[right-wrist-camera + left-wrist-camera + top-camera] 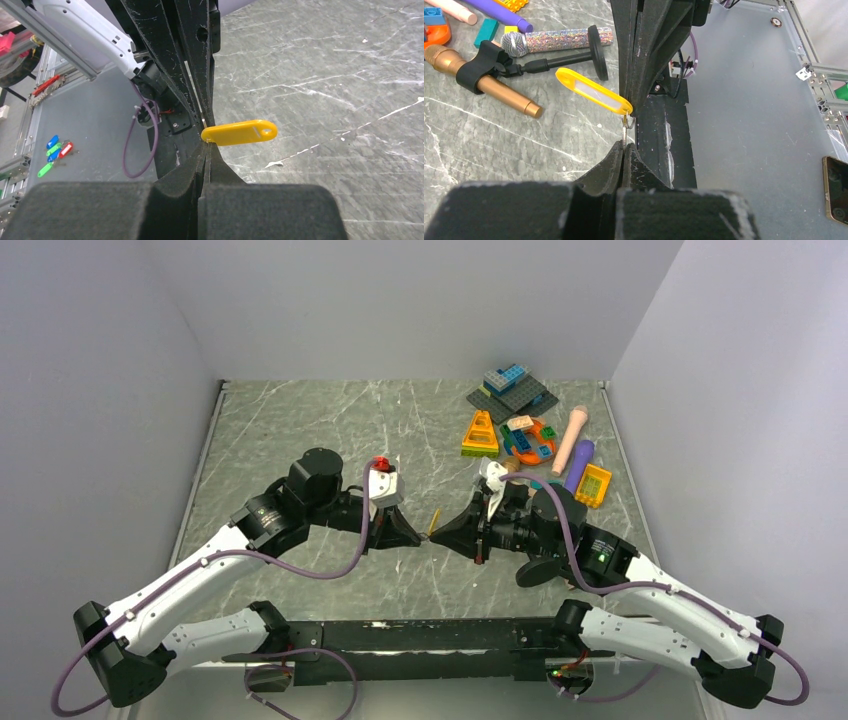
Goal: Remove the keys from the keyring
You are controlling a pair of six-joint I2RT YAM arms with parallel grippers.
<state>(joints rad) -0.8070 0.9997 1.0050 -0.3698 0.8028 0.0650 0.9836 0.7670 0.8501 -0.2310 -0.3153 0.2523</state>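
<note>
Both grippers meet tip to tip over the middle of the table. My left gripper (420,536) (624,146) is shut on a thin flat metal piece, a key (624,134) seen edge-on. A tiny wire keyring (627,120) sits just above it, at the end of a yellow plastic tag (594,97) (239,132) (434,521). My right gripper (437,534) (206,144) is shut at that same end of the tag, on the keyring. The metal between its fingers is almost hidden. The tag sticks out sideways, off the table.
A gold toy microphone (484,82) on a black stand and a glittery one (554,39) lie close behind the right gripper. Toy bricks on a grey baseplate (512,392), an orange triangle (480,433) and a pink microphone (570,438) crowd the far right.
</note>
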